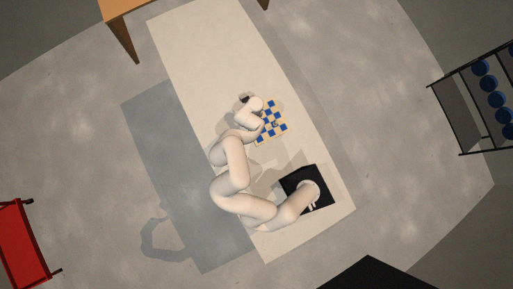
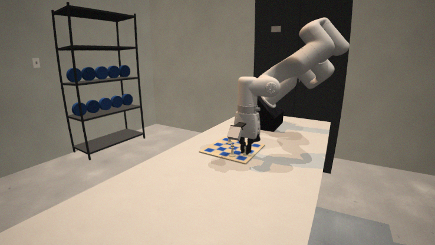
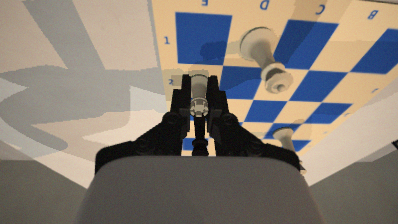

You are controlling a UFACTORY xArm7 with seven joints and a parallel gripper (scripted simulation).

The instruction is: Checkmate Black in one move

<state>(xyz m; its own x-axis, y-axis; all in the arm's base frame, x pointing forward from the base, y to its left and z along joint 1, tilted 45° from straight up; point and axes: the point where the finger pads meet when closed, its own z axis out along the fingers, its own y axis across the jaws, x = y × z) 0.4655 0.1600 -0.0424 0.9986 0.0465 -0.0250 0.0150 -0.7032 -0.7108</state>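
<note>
The small blue and tan chessboard (image 1: 272, 122) lies on the long table; it also shows in the exterior view (image 2: 232, 148) and the wrist view (image 3: 280, 65). My gripper (image 3: 198, 88) is shut on a white rook (image 3: 198, 92) that stands on the tan square E2, next to the digit 2 at the board's edge. A taller white piece (image 3: 264, 59) stands around D1–D2. Another white piece (image 3: 285, 135) shows further along the board, partly hidden by a finger. In the exterior view the gripper (image 2: 246, 149) stands upright over the board's near right part, beside a white piece (image 2: 232, 149).
The arm's black base (image 1: 306, 188) sits on the table behind the board. A black shelf with blue cylinders (image 2: 97, 79) stands off the table. A red cart (image 1: 19, 244) and a wooden table (image 1: 121, 14) stand on the floor.
</note>
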